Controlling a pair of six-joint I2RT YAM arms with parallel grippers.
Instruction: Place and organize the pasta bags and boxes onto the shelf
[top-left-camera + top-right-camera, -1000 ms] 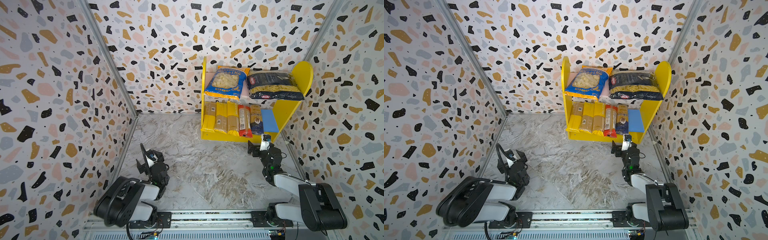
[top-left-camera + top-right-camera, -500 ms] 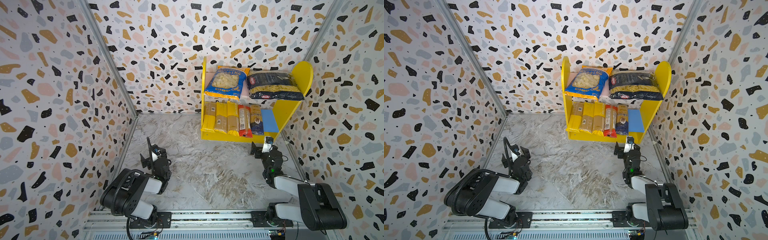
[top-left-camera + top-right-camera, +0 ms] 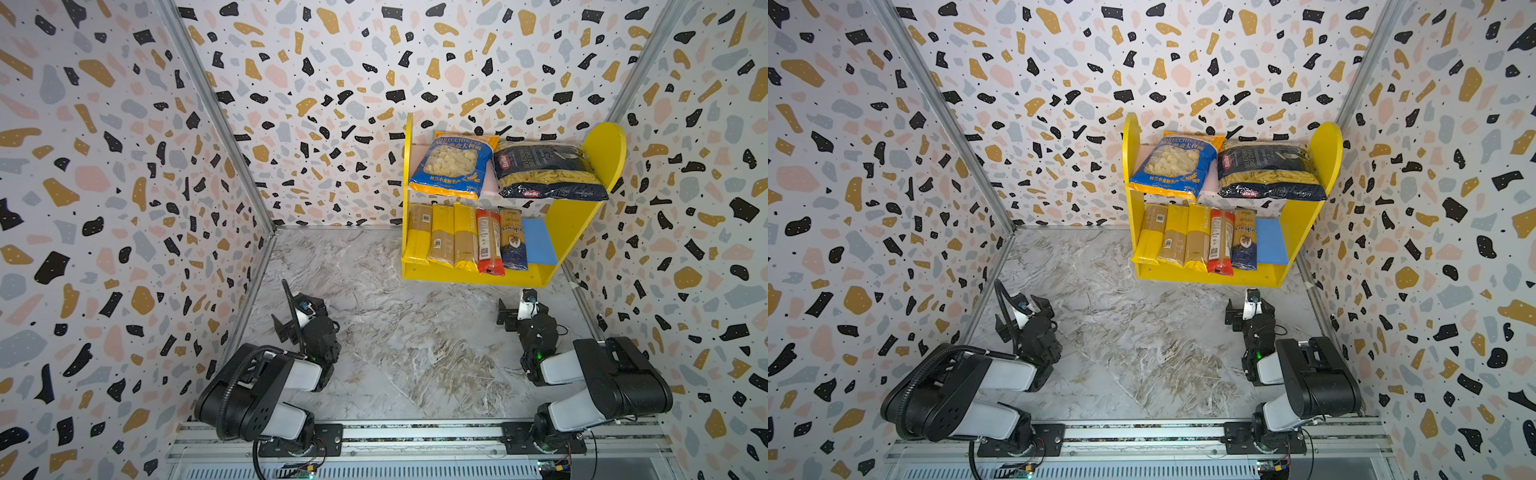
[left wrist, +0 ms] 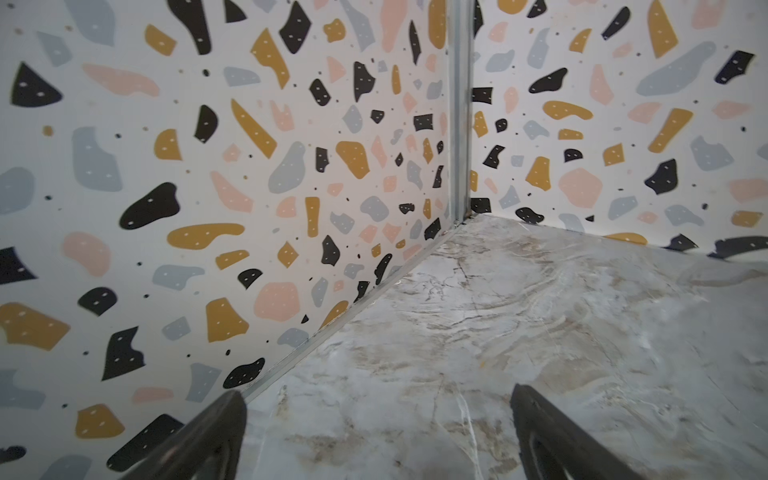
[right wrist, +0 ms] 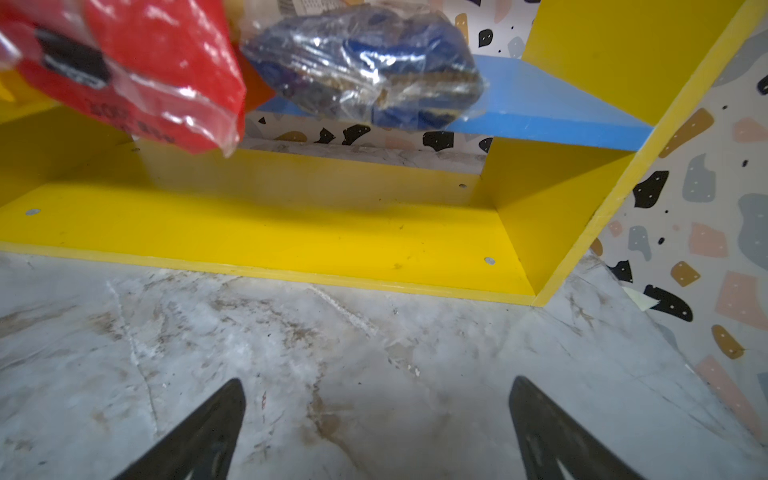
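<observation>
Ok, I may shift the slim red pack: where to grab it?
Likely the near end of the slim red pack, from the shelf front: it juts past the blue board; a yellow pack and the blue-ended pack flank it, so pinch top and bottom.

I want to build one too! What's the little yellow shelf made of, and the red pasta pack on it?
The small yellow shelf with pink and blue boards looks like painted wood or fibreboard: flat matt panels with screw heads showing. The slim red pasta pack seems thin glossy plastic film: it crinkles, glints, and ends in a clear seal.
</observation>
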